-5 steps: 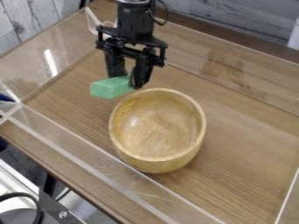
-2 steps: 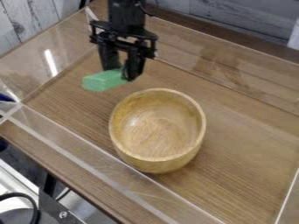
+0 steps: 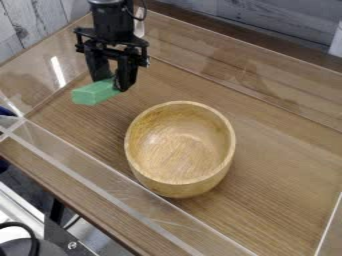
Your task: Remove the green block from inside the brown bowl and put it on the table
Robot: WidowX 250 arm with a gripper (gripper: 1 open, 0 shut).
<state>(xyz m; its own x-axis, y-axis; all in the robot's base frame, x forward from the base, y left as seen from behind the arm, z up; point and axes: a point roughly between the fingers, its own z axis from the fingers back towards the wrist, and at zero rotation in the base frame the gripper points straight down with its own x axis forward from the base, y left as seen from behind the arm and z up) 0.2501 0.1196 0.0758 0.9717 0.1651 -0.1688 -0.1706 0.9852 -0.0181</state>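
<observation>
The green block point(image 3: 90, 95) hangs at the tips of my gripper point(image 3: 112, 86), whose fingers are shut on its right end; the rest of the block sticks out to the left, low over the table point(image 3: 267, 95). The gripper points straight down and stands to the upper left of the brown bowl point(image 3: 177, 182), well apart from its rim. The round wooden bowl sits in the middle of the table with nothing inside it. Whether the block touches the tabletop I cannot tell.
Low clear acrylic walls edge the tabletop, one along the front point(image 3: 120, 190) and one at the left point(image 3: 34, 75). Bare wood lies left of the bowl and to its right and behind it.
The gripper has carried the green block to the left and slightly up in the picture, away from the bowl. The bowl has not moved.
</observation>
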